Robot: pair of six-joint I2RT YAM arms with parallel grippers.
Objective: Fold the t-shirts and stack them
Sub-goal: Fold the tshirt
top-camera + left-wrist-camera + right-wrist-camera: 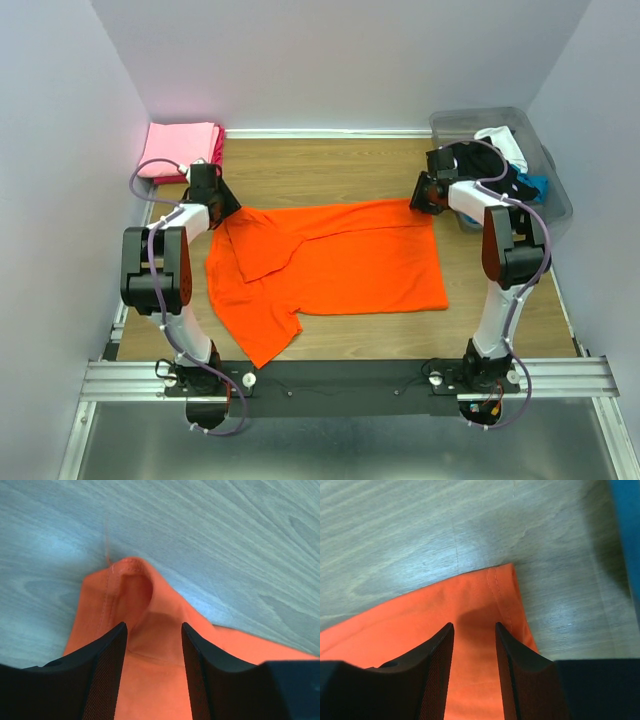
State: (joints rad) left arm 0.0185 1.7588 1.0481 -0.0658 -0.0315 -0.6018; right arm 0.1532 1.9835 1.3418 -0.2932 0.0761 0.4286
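A: Black mesh-faced fingers (107, 670) right up close. L gripper (154, 627) jaws apart, straddling a humped, hemmed corner of the orange t-shirt (340, 265). Not pinched yet, afaict.

B: Same on R gripper (474, 626): jaws apart, set over the far right hem corner, cloth flat between, nothing clamped.

A: And the shirt overall?

B: Spread mid-table, lying sideways, hem to the right. One sleeve poking toward the near edge, a flap folded over the body on the left part. Soft thin knit, stitched hem, loose thread (106, 542) off the L corner.

A: Risks?

B: Prob. an uneven grab. Bunched hump on L, only flat cloth near the edge on R. Easy to lose the R corner, skewing the fold. Could also catch two layers on L. Smooth wood-grain table (330, 165), so likely to drag the whole shirt rather than fold it.

A: Further out?

B: Folded pink t-shirt (180, 145) in the far left corner, just beyond L gripper. Translucent grey bin (555, 195) far right w/ unfolded t-shirts (500, 150) heaped inside, white, black, blue. Close behind R gripper, so a poss. snag on the lift.
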